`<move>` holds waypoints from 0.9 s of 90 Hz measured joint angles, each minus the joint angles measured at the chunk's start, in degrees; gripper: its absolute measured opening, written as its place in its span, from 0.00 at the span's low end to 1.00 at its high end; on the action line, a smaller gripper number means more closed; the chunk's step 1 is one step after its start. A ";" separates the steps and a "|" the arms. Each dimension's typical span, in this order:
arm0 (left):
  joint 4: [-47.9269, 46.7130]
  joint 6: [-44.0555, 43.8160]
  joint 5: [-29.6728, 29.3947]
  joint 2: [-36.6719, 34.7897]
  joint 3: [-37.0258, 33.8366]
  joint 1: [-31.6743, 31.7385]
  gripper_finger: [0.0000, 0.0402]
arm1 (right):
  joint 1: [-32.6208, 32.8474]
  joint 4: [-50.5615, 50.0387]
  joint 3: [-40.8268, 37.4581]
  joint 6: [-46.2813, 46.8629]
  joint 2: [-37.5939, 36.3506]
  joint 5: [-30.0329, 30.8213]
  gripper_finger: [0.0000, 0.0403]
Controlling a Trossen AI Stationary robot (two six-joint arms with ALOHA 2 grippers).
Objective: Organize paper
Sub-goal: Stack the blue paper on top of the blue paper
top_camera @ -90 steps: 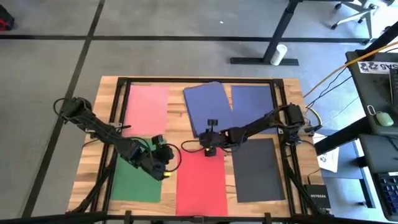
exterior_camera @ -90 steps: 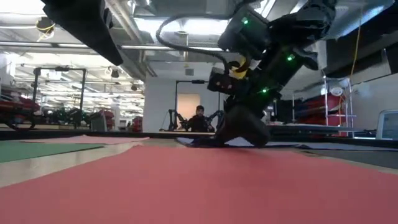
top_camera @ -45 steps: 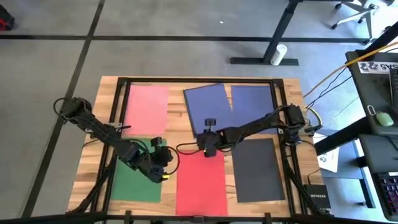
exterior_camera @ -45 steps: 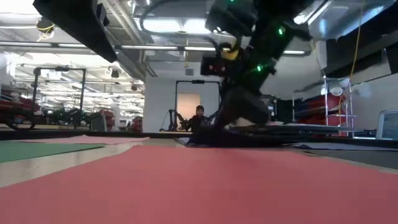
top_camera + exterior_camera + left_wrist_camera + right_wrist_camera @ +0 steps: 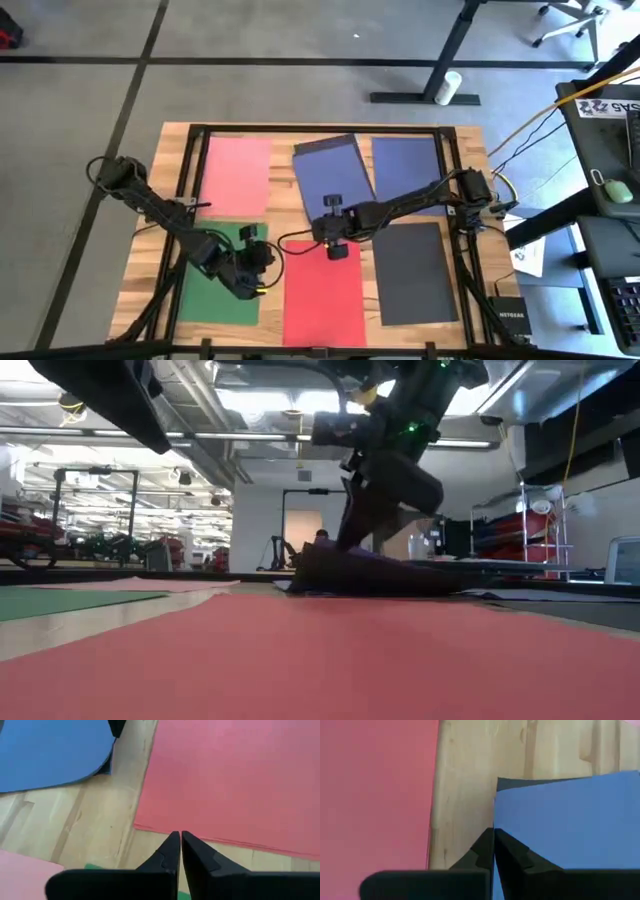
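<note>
The job looks barely begun: sheets lie spread over the counter [image 5: 160, 215] in six places, some stacked. The right gripper [image 5: 334, 232] pinches the near edge of the tilted blue sheet [image 5: 335, 172] (its corner is lifted). The left gripper [image 5: 252, 258], jaws pressed together on nothing, hangs over the green sheet [image 5: 215, 300], beside the red sheet [image 5: 325, 295].

Upper right of your overhead frame: a white cylinder [image 5: 452, 86] beside a desk leg [image 5: 446, 55]; a mouse [image 5: 619, 190] sits at the right edge.
</note>
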 joint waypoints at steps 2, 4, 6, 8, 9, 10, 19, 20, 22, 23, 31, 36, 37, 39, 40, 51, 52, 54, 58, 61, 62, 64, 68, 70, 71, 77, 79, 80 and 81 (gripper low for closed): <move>-0.33 -0.24 -0.06 0.00 0.00 -0.10 0.00 | 0.00 -0.17 0.17 0.10 -0.09 0.05 0.00; -0.58 -0.49 -0.08 0.00 0.00 -0.20 0.00 | 0.00 -0.28 0.43 0.13 -0.22 0.06 0.00; -0.65 -0.82 -0.10 0.00 0.00 -0.33 0.00 | 0.00 -0.32 0.74 0.18 -0.27 0.03 0.00; -0.63 -1.03 -0.11 0.00 0.00 -0.41 0.00 | 0.00 -0.36 0.97 0.20 -0.41 -0.03 0.00; -0.63 -1.06 -0.11 0.00 0.00 -0.47 0.00 | 0.00 -0.36 1.01 0.22 -0.56 -0.07 0.00; -0.63 -1.13 -0.12 0.00 0.00 -0.52 0.00 | 0.00 -0.38 1.01 0.21 -0.77 -0.10 0.00; -0.64 -1.39 -0.13 0.00 0.00 -0.69 0.00 | -0.83 0.35 1.05 0.20 -1.30 -2.59 0.00; -0.63 -1.45 -0.14 0.00 0.00 -0.69 0.00 | -0.93 0.28 1.07 0.23 -1.30 -2.89 0.00; -0.68 -1.51 -0.12 0.00 0.00 -0.69 0.00 | -1.21 -0.13 1.07 0.38 -1.30 -3.16 0.00; -0.71 -1.59 -0.12 0.00 0.00 -0.71 0.00 | -1.33 -0.44 1.07 0.47 -1.30 -3.17 0.00; -0.72 -1.97 -0.14 0.00 0.00 -0.79 0.00 | -1.99 -2.64 0.92 1.62 -1.56 -3.07 0.00; -0.70 -2.24 -0.12 0.00 0.00 -1.04 0.00 | -2.05 -2.51 0.93 1.77 -2.05 -2.71 0.00; -0.72 -2.25 -0.12 0.00 0.00 -1.10 0.00 | -2.05 -2.60 0.94 1.77 -2.21 -2.69 0.00; -0.72 -2.23 -0.14 0.00 -0.02 -1.11 0.00 | -2.01 -3.03 0.94 1.75 -2.51 -2.73 0.00; -0.72 -2.23 -0.14 0.00 -0.02 -1.12 0.00 | -1.97 -3.29 0.94 1.70 -2.62 -2.77 0.00; -1.44 -2.87 -0.10 0.00 -0.02 -1.17 0.00 | -2.33 -6.77 0.95 1.73 -3.45 -2.92 0.00; -1.47 -2.93 -0.13 0.00 -0.02 -1.17 0.00 | -2.44 -7.38 0.94 1.82 -3.51 -2.78 0.00; -1.51 -2.98 -0.12 0.00 -0.02 -1.17 0.00 | -2.68 -8.45 0.94 2.07 -3.65 -2.40 0.00; -1.39 -3.04 -0.13 0.00 -0.09 -1.22 0.00 | -3.12 -10.35 0.94 3.03 -4.16 -1.32 0.00; -1.04 -3.10 -0.15 0.00 -0.40 -1.40 0.00 | -3.26 -12.83 0.94 3.72 -4.65 -0.76 0.00; -0.95 -3.11 -0.17 0.00 -0.53 -1.44 0.00 | -3.26 -13.77 0.94 4.06 -4.73 -0.44 0.00; -0.75 -3.13 -0.18 0.00 -0.87 -1.46 0.00 | -3.30 -15.27 0.94 4.66 -4.87 0.26 0.00; -0.09 -3.38 -0.18 0.00 -1.71 -1.50 0.00 | -3.41 -17.51 0.94 5.50 -5.67 1.16 0.00; 0.23 -3.71 -0.12 0.01 -2.17 -1.49 0.00 | -3.49 -19.05 0.94 6.21 -6.05 1.18 0.00; 0.33 -3.97 -0.11 0.02 -2.40 -1.48 0.00 | -3.49 -19.84 0.94 6.44 -6.19 1.30 0.00; 1.06 -5.67 -0.10 0.01 -4.05 -1.49 0.00 | -3.60 -23.33 0.94 8.60 -7.65 2.33 0.00; 1.44 -6.10 -0.11 0.00 -4.53 -1.47 0.00 | -3.68 -24.50 0.94 9.46 -8.31 2.87 0.00; 1.67 -6.33 -0.11 0.00 -4.78 -1.47 0.00 | -3.72 -25.16 0.94 9.88 -8.60 3.21 0.00; 1.87 -6.55 -0.10 0.00 -5.02 -1.47 0.00 | -3.76 -25.85 0.94 10.38 -8.81 3.63 0.00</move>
